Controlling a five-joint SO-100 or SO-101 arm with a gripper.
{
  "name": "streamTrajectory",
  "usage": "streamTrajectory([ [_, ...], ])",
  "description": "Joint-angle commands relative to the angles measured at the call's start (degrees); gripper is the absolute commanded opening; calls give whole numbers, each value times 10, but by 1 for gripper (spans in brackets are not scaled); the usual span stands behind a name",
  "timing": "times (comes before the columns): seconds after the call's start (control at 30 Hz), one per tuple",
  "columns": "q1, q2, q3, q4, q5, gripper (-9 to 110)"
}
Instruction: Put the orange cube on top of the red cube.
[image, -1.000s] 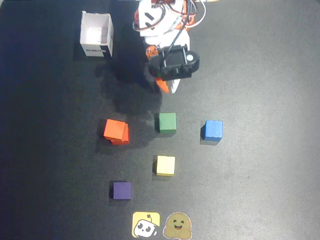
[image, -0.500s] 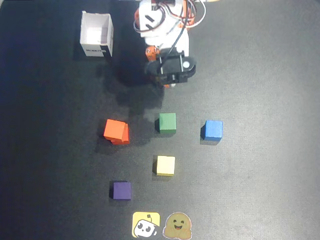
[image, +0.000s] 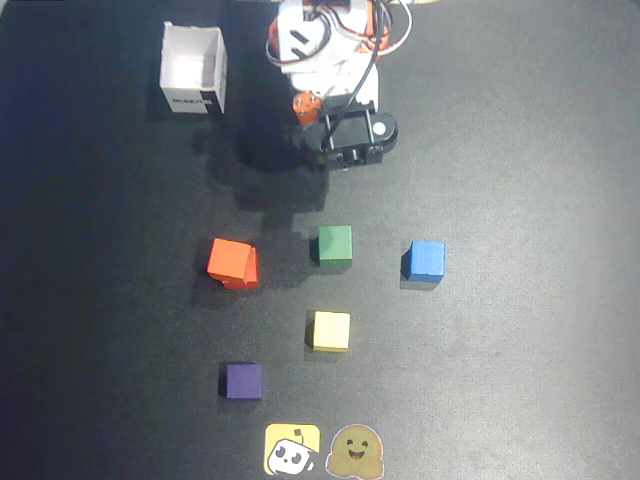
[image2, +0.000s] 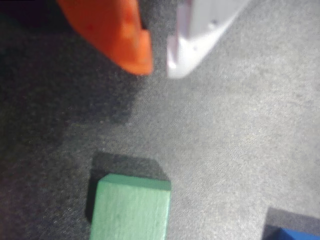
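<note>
I see my gripper (image2: 159, 70) empty with its tips nearly pressed together above the green cube (image2: 131, 209), while the orange cube (image: 230, 258) sits askew atop the red cube (image: 245, 275) on the counter (image: 520, 300).

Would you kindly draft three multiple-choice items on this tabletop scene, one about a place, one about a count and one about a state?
1. In the overhead view, where is the orange cube?
A. On top of the red cube
B. Inside the white box
C. Beside the blue cube

2. How many cubes show in the overhead view?
A. Four
B. Six
C. Eight

3. What is the gripper holding?
A. The green cube
B. The yellow cube
C. Nothing

Answers: 1 A, the orange cube sits skewed on the red one, whose edge peeks out beneath. 2 B, orange, red, green, blue, yellow and purple. 3 C, the wrist view shows nothing between the fingertips, with only mat below them.
</note>
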Motion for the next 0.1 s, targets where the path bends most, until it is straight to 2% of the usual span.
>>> streamTrajectory([
  [0.0, -1, 4, -4, -3, -5, 1],
  [0.07, -1, 4, -4, -3, -5, 1],
])
